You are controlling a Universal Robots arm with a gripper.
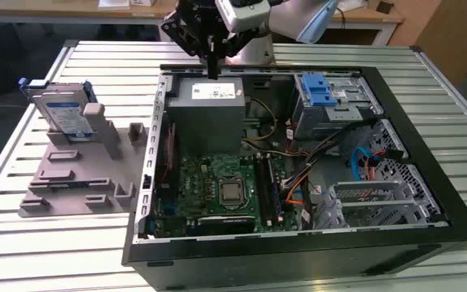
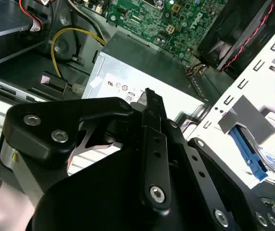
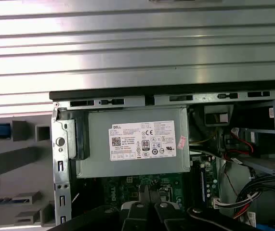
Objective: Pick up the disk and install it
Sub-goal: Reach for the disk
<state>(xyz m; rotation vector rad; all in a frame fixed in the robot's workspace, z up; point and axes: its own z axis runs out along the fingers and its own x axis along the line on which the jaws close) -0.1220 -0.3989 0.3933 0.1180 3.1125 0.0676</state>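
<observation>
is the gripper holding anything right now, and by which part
Nothing: the gripper hangs empty over the power supply; the disk stands in the grey fixture.

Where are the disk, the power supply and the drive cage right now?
disk (image 1: 60, 113): exterior view, on its labelled face.
power supply (image 3: 137, 142): first wrist view, on its white sticker.
drive cage (image 1: 340, 112): exterior view, on its silver metal wall.

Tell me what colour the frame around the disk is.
Blue. The carrier around the silver-grey disk shows best in the exterior view.
</observation>
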